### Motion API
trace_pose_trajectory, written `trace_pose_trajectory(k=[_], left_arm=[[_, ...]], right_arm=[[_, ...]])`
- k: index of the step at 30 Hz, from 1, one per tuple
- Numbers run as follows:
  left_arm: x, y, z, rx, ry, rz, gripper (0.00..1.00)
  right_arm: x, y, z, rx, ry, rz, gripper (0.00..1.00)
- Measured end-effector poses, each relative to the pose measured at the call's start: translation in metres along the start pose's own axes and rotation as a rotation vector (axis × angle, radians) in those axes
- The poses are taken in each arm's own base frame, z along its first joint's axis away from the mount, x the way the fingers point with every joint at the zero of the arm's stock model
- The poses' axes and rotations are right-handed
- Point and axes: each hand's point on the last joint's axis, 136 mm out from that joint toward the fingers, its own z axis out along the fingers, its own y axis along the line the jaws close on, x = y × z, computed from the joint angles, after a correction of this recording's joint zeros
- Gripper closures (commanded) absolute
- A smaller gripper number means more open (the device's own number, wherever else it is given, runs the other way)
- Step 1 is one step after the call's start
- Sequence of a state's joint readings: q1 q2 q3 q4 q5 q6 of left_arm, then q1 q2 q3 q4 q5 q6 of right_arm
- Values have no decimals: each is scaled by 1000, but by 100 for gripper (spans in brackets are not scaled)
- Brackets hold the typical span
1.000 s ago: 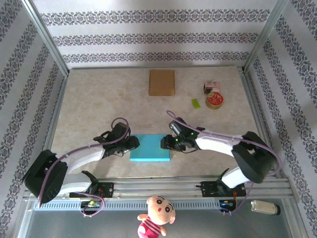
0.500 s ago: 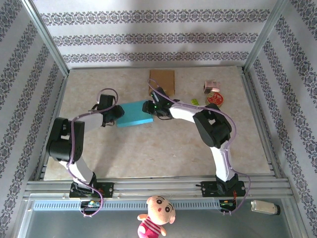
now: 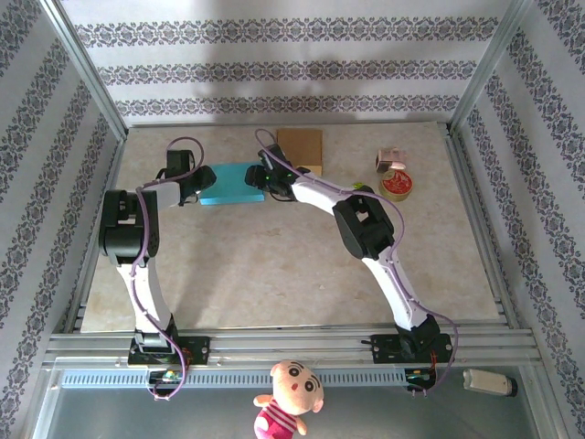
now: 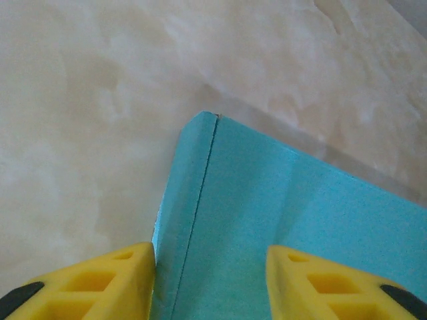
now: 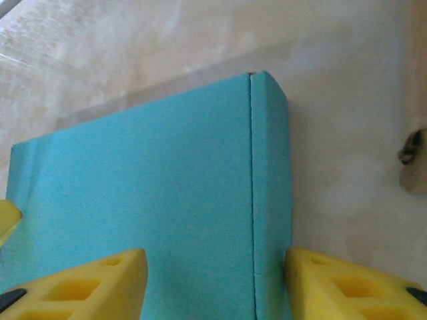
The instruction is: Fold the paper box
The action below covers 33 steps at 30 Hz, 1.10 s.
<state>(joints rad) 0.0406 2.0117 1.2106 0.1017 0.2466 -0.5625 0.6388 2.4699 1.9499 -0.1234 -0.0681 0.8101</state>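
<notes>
I have the flat teal paper box lying on the far part of the pale marbled table, with a hand at each short end. The left hand reaches in from the left and the right hand from the right.

In both wrist views the yellow fingers stand apart with the box's end between them, one finger against the narrow side panel and one over the broad face. I cannot tell whether either hand is pressing on the paper or merely straddling it. I judge that the two hands have slid the folded box here and are now opening to let it go.

A crease runs along each end, where the narrow panel meets the face, and I judge no fold is left to make there.

The brown cardboard sheet lies just beside the right hand, so there is little room on that side. The brown tape roll sits well apart, further right. The near half of the table gives wide open room to draw the box back towards me. Both arms are stretched far out, which I reckon limits fine wrist movement.
</notes>
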Motion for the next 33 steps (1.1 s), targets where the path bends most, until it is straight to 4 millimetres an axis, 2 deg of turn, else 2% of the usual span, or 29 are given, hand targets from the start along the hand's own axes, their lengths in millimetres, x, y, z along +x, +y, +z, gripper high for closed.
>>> trace_pose_trajectory(k=[3, 6, 9, 12, 16, 19, 21, 24, 27, 30, 33], left_arm=[[1, -3, -1, 15, 7, 12, 43], [0, -7, -8, 24, 5, 16, 37], [-4, -17, -24, 40, -14, 24, 28], [-17, -30, -49, 62, -54, 34, 22], [-34, -48, -90, 97, -123, 47, 14], [-41, -57, -126, 113, -171, 63, 10], [-46, -63, -154, 116, -209, 79, 9], [-54, -74, -203, 137, -289, 104, 8], [-47, -84, -253, 179, -366, 136, 7], [-21, -90, -288, 211, -407, 168, 6], [20, -85, -298, 193, -393, 203, 5]], right_arm=[[1, 4, -2, -10, 4, -15, 23], [4, 13, -10, -38, 26, -66, 5], [7, 28, -31, -79, 46, -121, 2], [-1, 44, -63, -119, 28, -170, 2], [-24, 71, -123, -183, -42, -237, 2], [-42, 81, -170, -217, -109, -275, 2], [-53, 81, -200, -227, -156, -301, 2], [-64, 68, -247, -209, -236, -342, 2], [-71, 42, -293, -151, -332, -380, 2], [-73, 9, -337, -74, -441, -414, 2], [-70, -32, -371, 28, -550, -449, 2]])
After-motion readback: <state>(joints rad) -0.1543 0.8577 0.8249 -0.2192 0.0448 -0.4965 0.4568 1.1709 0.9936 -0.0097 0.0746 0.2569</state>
